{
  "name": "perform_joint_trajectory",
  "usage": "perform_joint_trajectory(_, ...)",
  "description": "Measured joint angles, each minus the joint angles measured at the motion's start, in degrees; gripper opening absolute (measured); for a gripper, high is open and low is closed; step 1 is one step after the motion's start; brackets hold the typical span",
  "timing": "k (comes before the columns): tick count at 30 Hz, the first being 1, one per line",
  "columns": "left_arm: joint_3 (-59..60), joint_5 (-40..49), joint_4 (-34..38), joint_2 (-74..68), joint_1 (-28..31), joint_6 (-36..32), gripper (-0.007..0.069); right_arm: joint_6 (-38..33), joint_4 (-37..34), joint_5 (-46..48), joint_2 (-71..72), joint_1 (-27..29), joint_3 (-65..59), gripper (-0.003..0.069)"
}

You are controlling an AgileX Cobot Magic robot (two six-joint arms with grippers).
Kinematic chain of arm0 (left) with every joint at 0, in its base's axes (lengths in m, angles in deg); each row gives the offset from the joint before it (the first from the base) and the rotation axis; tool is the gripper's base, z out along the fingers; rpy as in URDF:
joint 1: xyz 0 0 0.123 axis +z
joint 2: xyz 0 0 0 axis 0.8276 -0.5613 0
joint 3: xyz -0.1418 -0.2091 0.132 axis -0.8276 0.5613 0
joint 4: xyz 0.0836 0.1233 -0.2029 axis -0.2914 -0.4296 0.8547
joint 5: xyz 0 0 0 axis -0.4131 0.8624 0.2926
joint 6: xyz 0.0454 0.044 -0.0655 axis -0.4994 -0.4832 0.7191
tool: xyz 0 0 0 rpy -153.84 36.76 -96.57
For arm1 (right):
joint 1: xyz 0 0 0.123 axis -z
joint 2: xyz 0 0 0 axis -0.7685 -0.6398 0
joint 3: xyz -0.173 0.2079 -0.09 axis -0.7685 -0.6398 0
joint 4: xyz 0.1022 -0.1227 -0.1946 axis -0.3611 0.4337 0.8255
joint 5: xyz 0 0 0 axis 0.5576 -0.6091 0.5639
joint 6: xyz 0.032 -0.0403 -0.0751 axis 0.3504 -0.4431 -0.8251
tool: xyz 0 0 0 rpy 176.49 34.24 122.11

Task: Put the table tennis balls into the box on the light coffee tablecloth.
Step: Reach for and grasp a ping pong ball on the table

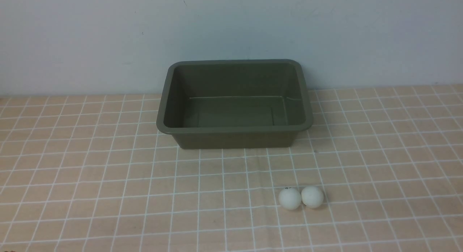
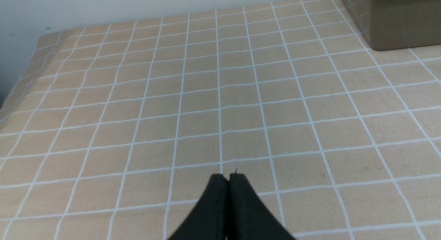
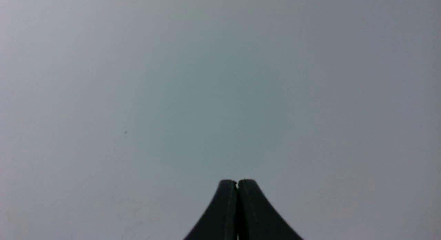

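two touching white matte table tennis balls (image 1: 289,198). olive-green rectangular plastic box (image 1: 235,140) ahead of left gripper (image 2: 228,176): long axis left-right, mouth up. left gripper and right gripper (image 3: 237,181) are both pressed together.

Left wrist view's edge cuts off the box (image 2: 399,24).

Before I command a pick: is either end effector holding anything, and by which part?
Nothing is held. Left end effector and right end effector are shut and empty; both table tennis balls lie on the tablecloth.
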Motion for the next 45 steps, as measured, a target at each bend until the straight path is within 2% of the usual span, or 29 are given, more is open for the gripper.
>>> perform_joint_trajectory(6,0.0,0.0,0.0,0.0,0.0,0.0,-0.0069,2.4,-0.2,-4.4,0.0,0.0,0.0,-0.0018)
perform_joint_trajectory(15,0.0,0.0,0.0,0.0,0.0,0.0,-0.0069,15.7,-0.3,-10.5,0.0,0.0,0.0,-0.0018)
perform_joint_trajectory(23,0.0,0.0,0.0,0.0,0.0,0.0,-0.0069,22.6,0.1,-8.8,0.0,0.0,0.0,-0.0018)
perform_joint_trajectory(28,0.0,0.0,0.0,0.0,0.0,0.0,-0.0069,24.6,4.0,-4.0,0.0,0.0,0.0,0.0001)
perform_joint_trajectory(35,0.0,0.0,0.0,0.0,0.0,0.0,-0.0069,34.0,9.0,2.7,0.0,0.0,0.0,0.0073)
perform_joint_trajectory(39,0.0,0.0,0.0,0.0,0.0,0.0,-0.0069,43.8,13.1,10.2,0.0,0.0,0.0,0.0141)
perform_joint_trajectory(41,0.0,0.0,0.0,0.0,0.0,0.0,-0.0069,51.4,15.8,14.5,0.0,0.0,0.0,0.0205)
perform_joint_trajectory(44,0.0,0.0,0.0,0.0,0.0,0.0,-0.0069,58.6,19.2,16.7,0.0,0.0,0.0,0.0291)
perform_joint_trajectory(45,0.0,0.0,0.0,0.0,0.0,0.0,-0.0069,59.0,19.5,16.8,0.0,0.0,0.0,0.0298)
